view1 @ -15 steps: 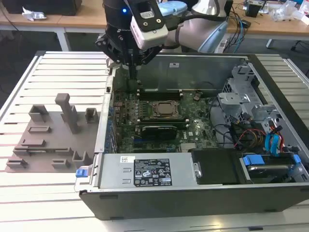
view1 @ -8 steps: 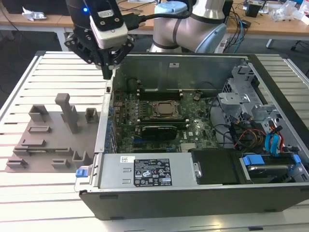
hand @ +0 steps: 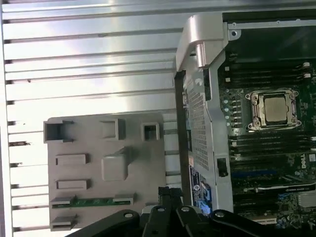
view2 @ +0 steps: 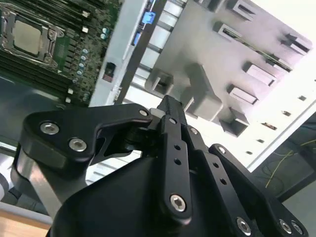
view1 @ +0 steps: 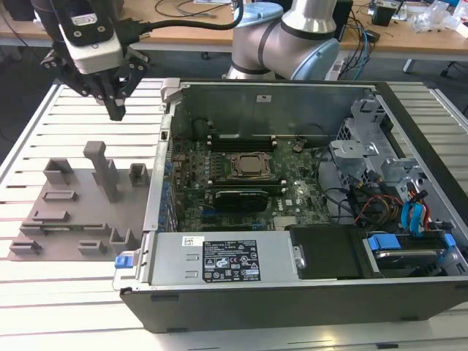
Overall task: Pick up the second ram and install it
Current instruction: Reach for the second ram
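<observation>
The second ram (hand: 94, 201) is a thin green stick lying in a slot of the grey holder plate (hand: 106, 148), near the plate's edge. My gripper (view1: 116, 110) hangs above the slatted table, over the far side of the holder plate (view1: 80, 212) at the exterior view's left. Its black fingers (view2: 170, 116) are shut together with nothing between them. In the first wrist view the gripper (hand: 169, 193) shows close to the plate's corner, a short way from the ram. Inside the open computer case (view1: 157, 212), the CPU socket (view1: 251, 164) has dark memory slots (hand: 269, 143) on both sides.
A tall grey post (view1: 102, 170) and several small blocks rise from the holder plate. The case's metal side wall (hand: 197, 98) stands between plate and motherboard. A silver-grey power supply (view1: 227, 259), drive cage and cables (view1: 387, 205) sit in the case. A desk with cables runs behind.
</observation>
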Robot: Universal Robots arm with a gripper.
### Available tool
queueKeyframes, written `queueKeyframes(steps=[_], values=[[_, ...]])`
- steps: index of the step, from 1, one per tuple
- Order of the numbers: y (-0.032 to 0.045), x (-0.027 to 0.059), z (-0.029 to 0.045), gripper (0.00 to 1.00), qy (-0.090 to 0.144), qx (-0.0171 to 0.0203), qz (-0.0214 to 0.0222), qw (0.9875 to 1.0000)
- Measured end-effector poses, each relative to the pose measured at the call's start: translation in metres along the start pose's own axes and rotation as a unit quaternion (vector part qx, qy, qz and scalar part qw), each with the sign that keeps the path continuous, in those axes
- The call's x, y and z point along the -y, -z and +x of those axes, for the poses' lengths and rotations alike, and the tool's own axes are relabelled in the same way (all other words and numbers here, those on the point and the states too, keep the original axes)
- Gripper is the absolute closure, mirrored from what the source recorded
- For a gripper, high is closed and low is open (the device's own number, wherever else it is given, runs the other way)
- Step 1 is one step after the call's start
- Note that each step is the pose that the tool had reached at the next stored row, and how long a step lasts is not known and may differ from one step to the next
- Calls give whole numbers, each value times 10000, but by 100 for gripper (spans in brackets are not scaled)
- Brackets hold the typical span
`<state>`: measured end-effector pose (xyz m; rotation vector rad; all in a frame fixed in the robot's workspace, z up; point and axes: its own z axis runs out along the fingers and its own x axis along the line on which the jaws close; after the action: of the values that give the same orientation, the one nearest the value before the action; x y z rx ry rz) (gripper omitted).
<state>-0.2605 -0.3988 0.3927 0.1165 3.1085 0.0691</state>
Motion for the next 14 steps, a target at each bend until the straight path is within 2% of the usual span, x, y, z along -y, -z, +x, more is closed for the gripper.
queueKeyframes(steps=[1,5,6,11,14], values=[[3,8,103,90,2,2,0,10000],[9,25,335,90,1,4,0,10000],[11,31,418,90,1,4,0,10000],[17,46,612,90,1,5,0,10000],[22,59,788,90,1,5,0,10000]])
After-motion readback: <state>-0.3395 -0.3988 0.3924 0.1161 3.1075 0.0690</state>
